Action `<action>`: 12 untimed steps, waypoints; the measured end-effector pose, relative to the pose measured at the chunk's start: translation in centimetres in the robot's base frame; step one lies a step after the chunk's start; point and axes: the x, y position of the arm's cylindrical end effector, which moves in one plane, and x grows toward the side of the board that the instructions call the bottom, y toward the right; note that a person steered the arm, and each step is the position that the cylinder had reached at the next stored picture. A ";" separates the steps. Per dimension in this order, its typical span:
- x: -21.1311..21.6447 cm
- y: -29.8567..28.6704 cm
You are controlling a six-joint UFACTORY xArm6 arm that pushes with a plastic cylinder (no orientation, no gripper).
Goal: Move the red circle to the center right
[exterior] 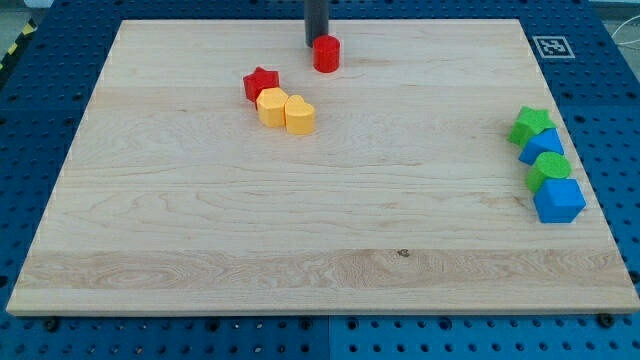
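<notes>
The red circle point(326, 54) is a short red cylinder near the view's top, at the middle. My tip point(313, 46) stands right at its upper-left side, touching or almost touching it. The rod rises out of the view's top edge. A red star point(260, 83) lies down-left of the circle, against a yellow hexagon point(271, 106) and a yellow heart-shaped block point(299, 116).
At the view's right edge a column of blocks stands: a green star point(531, 124), a blue block point(545, 144), a green circle point(549, 168) and a blue cube. The wooden board point(200, 250) lies on a blue perforated table.
</notes>
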 end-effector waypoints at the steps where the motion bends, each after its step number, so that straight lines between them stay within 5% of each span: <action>1: -0.4 0.1; 3: 0.8 -4.6; 7: 3.3 0.0; 12: 12.1 0.1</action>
